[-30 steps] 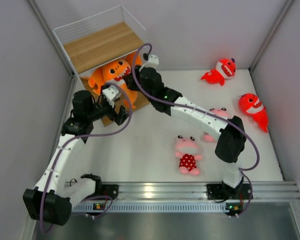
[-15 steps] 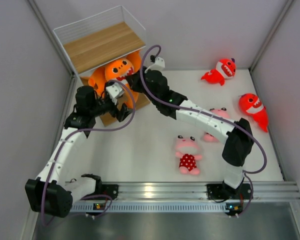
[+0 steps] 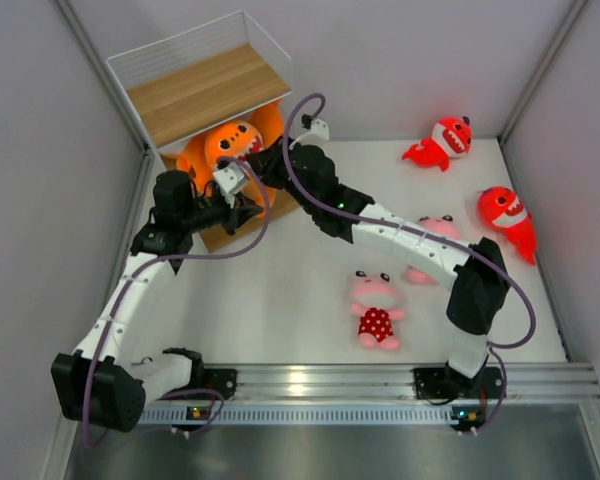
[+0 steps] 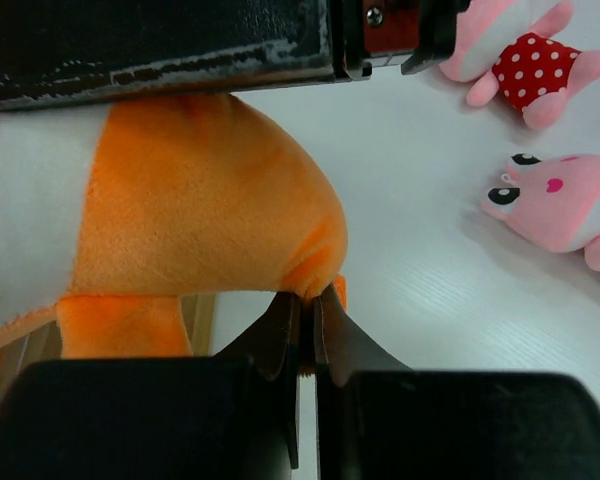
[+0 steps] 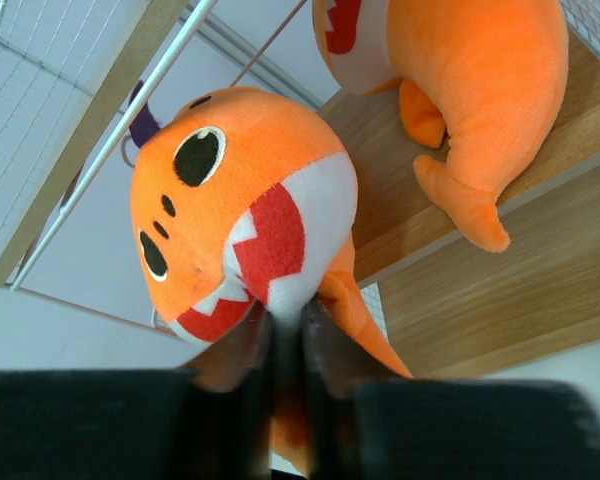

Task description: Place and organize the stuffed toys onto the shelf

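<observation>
Two orange sharks sit at the shelf, under its top board. The front orange shark faces the right wrist camera with its toothy mouth. My right gripper pinches its white chin, fingers close together. My left gripper is shut on an orange tip of that shark's underside. The second orange shark rests on a wooden board behind.
On the table lie two pink toys in polka-dot dresses, the farther one partly hidden by my right arm, and two red sharks at the back right. Walls stand close on both sides.
My left gripper moved in and shut on the orange shark's lower tip. The shark's head shifted slightly, but no deeper under the shelf's top board.
</observation>
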Controlling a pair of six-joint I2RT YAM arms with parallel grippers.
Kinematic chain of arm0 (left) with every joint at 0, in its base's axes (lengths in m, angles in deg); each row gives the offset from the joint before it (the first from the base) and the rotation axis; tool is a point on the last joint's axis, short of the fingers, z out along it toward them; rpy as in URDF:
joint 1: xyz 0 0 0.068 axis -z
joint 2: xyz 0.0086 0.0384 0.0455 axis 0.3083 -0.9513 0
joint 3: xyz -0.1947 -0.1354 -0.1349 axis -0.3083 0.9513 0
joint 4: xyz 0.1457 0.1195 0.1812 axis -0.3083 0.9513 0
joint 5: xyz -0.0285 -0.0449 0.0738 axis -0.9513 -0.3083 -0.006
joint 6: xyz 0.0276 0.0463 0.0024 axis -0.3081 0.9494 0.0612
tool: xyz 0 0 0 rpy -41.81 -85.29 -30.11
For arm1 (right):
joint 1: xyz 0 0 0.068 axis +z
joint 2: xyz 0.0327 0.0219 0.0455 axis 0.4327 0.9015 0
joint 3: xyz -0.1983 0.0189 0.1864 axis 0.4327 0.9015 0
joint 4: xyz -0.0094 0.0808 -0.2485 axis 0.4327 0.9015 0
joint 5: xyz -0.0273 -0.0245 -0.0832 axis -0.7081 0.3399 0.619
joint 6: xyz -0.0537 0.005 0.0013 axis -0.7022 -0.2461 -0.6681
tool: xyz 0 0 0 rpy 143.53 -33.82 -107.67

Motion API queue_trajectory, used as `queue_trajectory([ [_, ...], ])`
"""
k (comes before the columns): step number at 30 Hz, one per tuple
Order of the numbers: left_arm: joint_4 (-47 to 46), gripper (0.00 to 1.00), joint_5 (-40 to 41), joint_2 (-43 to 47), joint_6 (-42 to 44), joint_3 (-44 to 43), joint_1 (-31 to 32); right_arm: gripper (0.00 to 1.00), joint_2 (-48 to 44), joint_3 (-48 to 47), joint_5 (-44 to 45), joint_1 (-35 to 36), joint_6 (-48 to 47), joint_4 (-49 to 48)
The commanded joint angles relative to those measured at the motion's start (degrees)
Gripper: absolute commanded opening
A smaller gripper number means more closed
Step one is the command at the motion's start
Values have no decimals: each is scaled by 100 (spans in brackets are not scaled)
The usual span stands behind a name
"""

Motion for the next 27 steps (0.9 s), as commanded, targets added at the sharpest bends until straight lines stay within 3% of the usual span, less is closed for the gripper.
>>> queue_trajectory([
  [1,-188,0,-226,64,-576,-234,31,25,-175,-148,-207,8,-177,-341],
  [4,-389,0,81,125,-883,-322,14,71,-113,-176,-979,-133,-713,63],
  [7,-853,0,144,125,-1017,-287,-48,81,-446,585,-1517,-326,-688,-276],
  [11,-978,0,205,90,-859,-243,-48,82,-693,713,-1447,-344,-924,142],
  [18,-987,0,232,134,-719,-164,-92,77,-939,1116,-1719,-344,-855,196],
  [22,-970,0,135,230,-631,-50,-92,44,-799,1038,-1641,-362,-854,21],
  [24,-787,0,48,309,-517,-5,-92,35,-658,828,-1605,-388,-986,-76],
  [25,-698,2,-101,345,-290,3,-92,26,-615,749,-1597,-388,-1030,-102],
  [27,-479,32,-94,493,-200,38,-92,15,-509,512,-1544,-406,-1223,-190],
])
